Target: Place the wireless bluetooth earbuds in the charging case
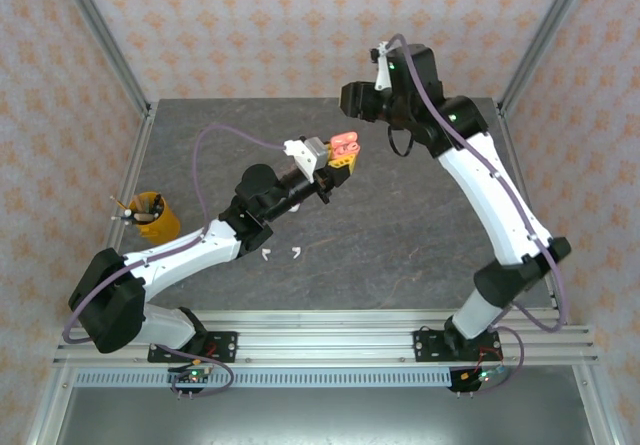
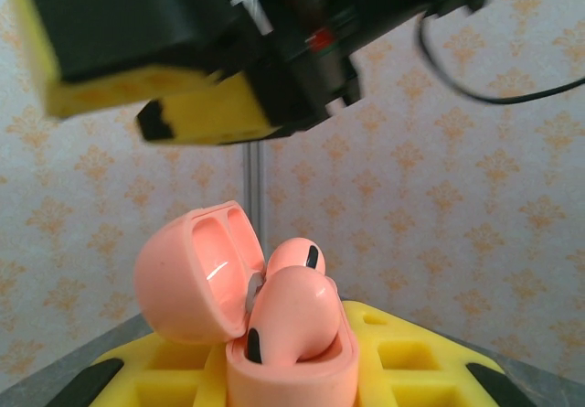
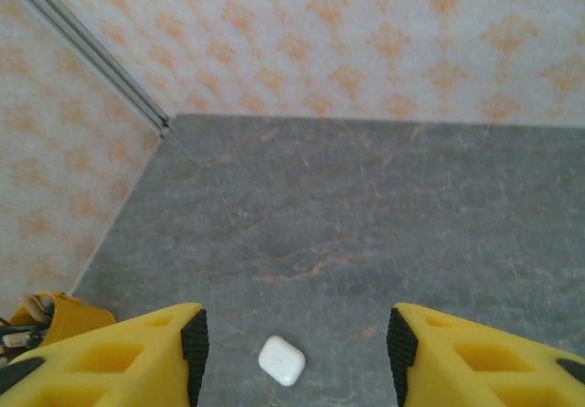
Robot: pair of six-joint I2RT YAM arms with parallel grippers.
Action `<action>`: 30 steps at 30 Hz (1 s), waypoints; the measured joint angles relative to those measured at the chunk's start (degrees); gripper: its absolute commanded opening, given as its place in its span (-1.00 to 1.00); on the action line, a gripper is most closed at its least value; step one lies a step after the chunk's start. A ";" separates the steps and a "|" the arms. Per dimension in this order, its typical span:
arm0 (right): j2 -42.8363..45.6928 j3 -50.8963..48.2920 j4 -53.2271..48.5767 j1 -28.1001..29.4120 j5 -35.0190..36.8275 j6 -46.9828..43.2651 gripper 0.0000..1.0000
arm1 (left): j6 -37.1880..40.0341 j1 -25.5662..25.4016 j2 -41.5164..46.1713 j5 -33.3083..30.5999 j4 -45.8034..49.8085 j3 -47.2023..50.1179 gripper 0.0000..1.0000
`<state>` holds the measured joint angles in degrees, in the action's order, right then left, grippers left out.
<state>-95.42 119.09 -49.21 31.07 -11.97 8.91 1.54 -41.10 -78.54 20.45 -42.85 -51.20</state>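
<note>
My left gripper (image 1: 338,162) clamps the open pink case (image 2: 292,370), buds (image 2: 291,306) standing proud. My right gripper (image 3: 297,338), jaws apart and empty, hangs nearest, at the case's twelve o'clock.

The pink case (image 2: 192,283) is one coral shade inside and out. The earbuds (image 2: 294,308) in it match, each with a small black oval mark. The right gripper (image 3: 294,329) has yellow fingers (image 3: 110,361) with black pads (image 3: 194,352). The table (image 3: 366,206) is dark grey, veined with faint rust (much like stone). The walls (image 3: 384,32) are cream with orange floral motifs. The white case (image 3: 281,360) is plain, and the cup (image 1: 155,223) is orange-yellow.
</note>
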 measured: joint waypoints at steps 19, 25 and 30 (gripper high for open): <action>7.30 -10.58 -8.85 -0.09 -8.44 -0.55 -0.21 | -0.52 0.57 -2.49 -0.07 1.33 -0.09 -1.00; 16.59 -20.22 -5.11 -2.14 0.55 5.05 -0.06 | -4.26 1.49 -5.68 -1.88 3.41 -2.40 -1.00; 20.98 -32.44 -0.42 -6.78 5.97 11.10 -0.06 | -11.28 1.51 -13.44 -2.32 10.97 -11.21 -1.00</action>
<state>-74.43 86.65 -49.63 24.29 -6.00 20.01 -9.74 -39.59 -91.98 18.13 -31.88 -62.41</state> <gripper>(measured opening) 0.471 0.239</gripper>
